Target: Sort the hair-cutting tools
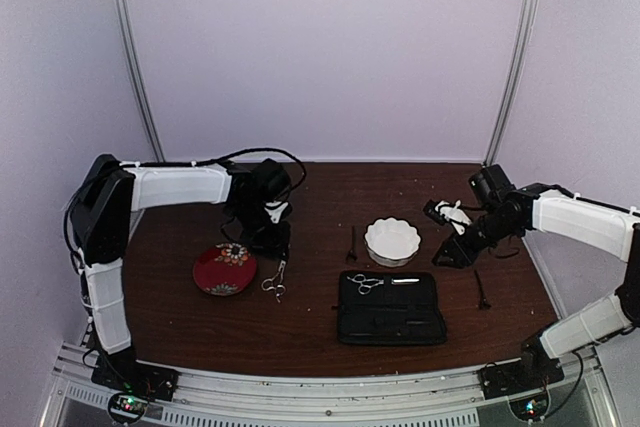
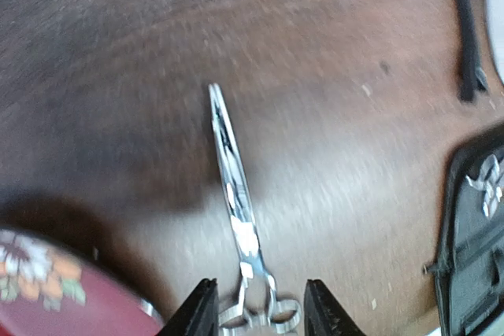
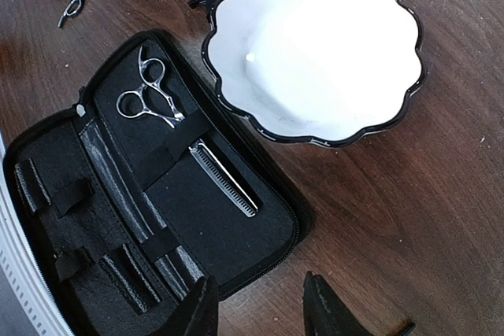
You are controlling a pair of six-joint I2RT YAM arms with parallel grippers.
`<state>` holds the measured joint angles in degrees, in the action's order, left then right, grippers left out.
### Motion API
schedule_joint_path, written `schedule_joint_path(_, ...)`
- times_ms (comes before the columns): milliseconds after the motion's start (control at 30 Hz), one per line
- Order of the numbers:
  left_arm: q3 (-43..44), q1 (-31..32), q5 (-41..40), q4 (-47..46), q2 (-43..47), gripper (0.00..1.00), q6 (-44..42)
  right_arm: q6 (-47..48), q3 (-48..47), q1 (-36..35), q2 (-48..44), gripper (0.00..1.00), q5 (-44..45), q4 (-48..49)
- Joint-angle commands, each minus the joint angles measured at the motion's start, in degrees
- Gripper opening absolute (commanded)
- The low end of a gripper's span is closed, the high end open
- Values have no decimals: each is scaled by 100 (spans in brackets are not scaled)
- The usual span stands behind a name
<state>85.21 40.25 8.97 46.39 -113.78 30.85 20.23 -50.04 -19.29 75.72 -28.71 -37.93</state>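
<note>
One pair of silver scissors [image 1: 275, 282] lies on the table beside the red plate. In the left wrist view it [image 2: 236, 202] points away, with its finger rings between my left gripper's open fingers. My left gripper [image 2: 261, 282] [image 1: 270, 245] hovers just above the rings and holds nothing. A second pair of scissors [image 3: 150, 96] [image 1: 365, 282] sits strapped in the open black case [image 3: 157, 218]. One black clip [image 1: 352, 244] [image 2: 468, 37] lies left of the white bowl; another [image 1: 481, 290] lies right of the case. My right gripper [image 3: 260, 277] [image 1: 443, 252] is open and empty above the case's corner.
A red flowered plate [image 1: 224, 269] [image 2: 47, 289] sits at the left. A white scalloped bowl [image 1: 392, 240] [image 3: 315, 45] stands behind the case [image 1: 390, 307]. The case edge shows in the left wrist view [image 2: 472, 249]. White walls enclose the table.
</note>
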Motion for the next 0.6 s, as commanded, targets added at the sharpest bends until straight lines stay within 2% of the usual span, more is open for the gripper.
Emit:
schedule_joint_path(0, -677, 62, 305, -196, 630, 43, -722, 80, -26, -157, -161, 37, -105, 121)
schedule_joint_path(233, -854, 123, 246, -474, 375, 47, -799, 59, -471, -800, -84, 36, 371, 197)
schedule_joint_path(567, -881, 318, 466, -496, 67, 49, -651, -130, -1007, -1279, 215, 36, 252, 242)
